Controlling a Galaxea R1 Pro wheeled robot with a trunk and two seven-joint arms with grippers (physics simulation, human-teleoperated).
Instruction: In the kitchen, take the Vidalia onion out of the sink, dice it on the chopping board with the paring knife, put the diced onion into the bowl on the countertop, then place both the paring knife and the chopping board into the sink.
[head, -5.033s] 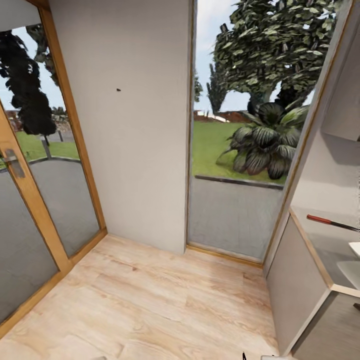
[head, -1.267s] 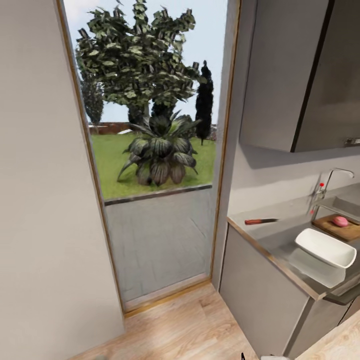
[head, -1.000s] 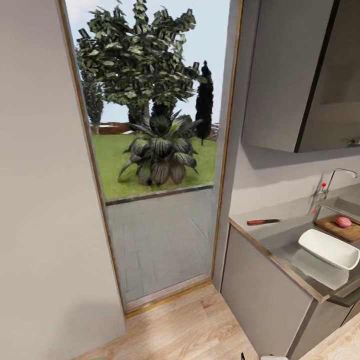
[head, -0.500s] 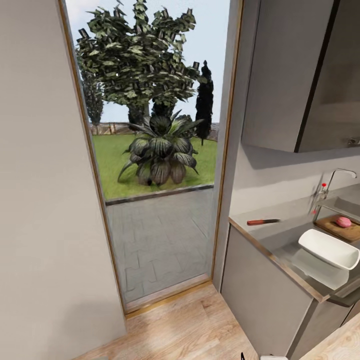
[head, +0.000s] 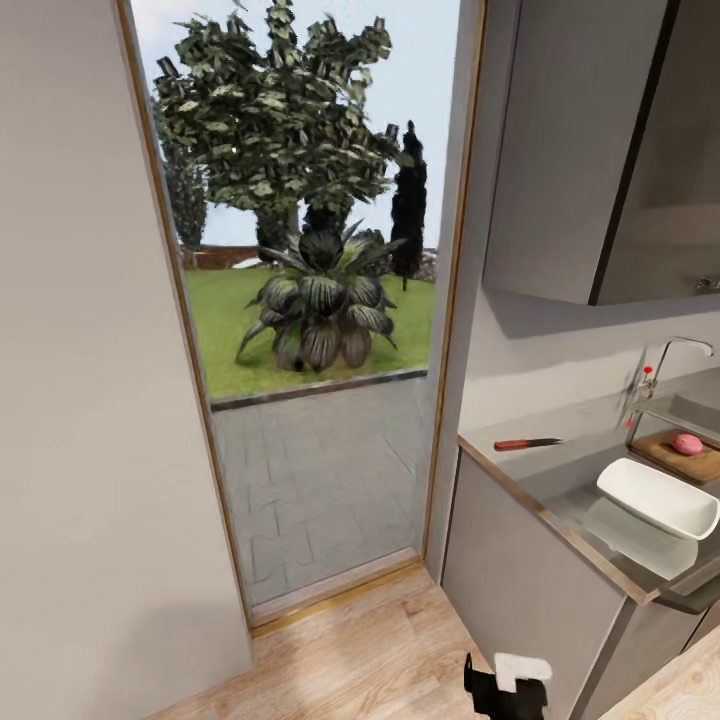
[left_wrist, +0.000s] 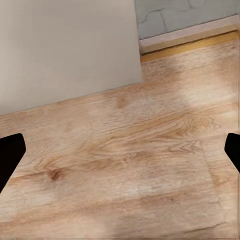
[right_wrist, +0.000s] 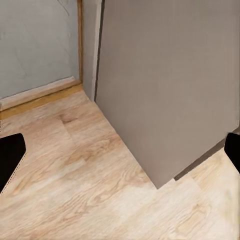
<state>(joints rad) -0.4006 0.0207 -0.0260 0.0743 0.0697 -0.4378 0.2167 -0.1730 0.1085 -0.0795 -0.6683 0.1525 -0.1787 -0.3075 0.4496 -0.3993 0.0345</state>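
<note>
Vidalia onion (head: 686, 443) on chopping board (head: 700, 462): small, round, likely slippery (may roll), grab round middle. Left gripper (left_wrist: 120, 155) spread wide, right gripper (right_wrist: 120, 155) too, both empty.

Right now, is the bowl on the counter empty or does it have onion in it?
Empty. The bowl shows a plain white inside with no pieces, and the Vidalia onion sits whole on the chopping board beyond it.

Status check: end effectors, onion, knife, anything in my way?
Both end effectors open, empty, over wood floor. Vidalia onion sits on chopping board, not in sink. Paring knife on countertop, bowl beside board. Cabinet front close ahead.
</note>
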